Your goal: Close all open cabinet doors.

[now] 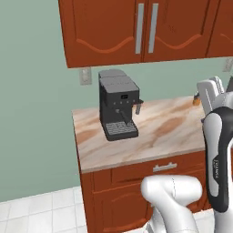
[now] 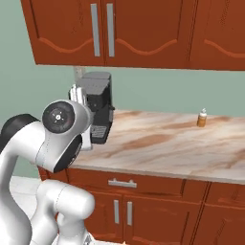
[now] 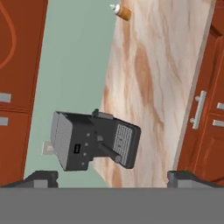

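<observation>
Jaws (image 3: 112,179) nearest camera, spread wide, grasping nothing. Cabinet doors (image 1: 141,29) hang high on far wall above marbled tabletop (image 1: 159,129), appearing flush. Coffee machine (image 1: 117,109) stands left; small bottle (image 2: 202,117) far right.

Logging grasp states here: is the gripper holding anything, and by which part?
Nothing is held: the gripper is open, fingertips wide apart, nothing between them.

Marble-patterned counter (image 1: 168,132) carries dark coffee machine (image 1: 117,109) at left end, small orange bottle (image 2: 202,118) well apart
</observation>
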You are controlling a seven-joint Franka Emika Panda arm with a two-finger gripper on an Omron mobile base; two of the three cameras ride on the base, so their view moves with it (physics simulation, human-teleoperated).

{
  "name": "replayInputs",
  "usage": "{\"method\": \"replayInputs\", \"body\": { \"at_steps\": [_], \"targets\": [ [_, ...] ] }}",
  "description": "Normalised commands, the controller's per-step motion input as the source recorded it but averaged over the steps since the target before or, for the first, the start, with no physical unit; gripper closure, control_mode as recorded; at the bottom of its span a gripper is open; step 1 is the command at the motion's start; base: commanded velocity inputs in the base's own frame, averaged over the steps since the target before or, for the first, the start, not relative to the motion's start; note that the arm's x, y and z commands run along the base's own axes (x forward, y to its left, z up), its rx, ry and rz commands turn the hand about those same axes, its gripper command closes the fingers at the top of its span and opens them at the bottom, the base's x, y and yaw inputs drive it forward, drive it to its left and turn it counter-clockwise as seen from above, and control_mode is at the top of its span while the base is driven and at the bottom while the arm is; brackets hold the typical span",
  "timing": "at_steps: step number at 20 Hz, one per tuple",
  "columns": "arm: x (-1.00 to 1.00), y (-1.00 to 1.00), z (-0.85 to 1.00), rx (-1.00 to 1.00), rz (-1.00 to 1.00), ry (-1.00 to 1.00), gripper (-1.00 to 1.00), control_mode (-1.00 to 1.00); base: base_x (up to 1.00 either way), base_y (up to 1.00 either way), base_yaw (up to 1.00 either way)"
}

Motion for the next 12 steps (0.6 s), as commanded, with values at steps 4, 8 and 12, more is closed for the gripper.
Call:
{"method": "replayInputs", "body": {
  "at_steps": [4,8,12],
  "targets": [
    [0.00,0.00,0.00,0.00,0.00,0.00,-1.00,1.00,-0.10,0.35,-0.44],
    [0.00,0.00,0.00,0.00,0.00,0.00,-1.00,1.00,-0.25,0.27,-0.52],
    [0.00,0.00,0.00,0.00,0.00,0.00,-1.00,1.00,-0.31,0.21,-0.61]
  ]
}}
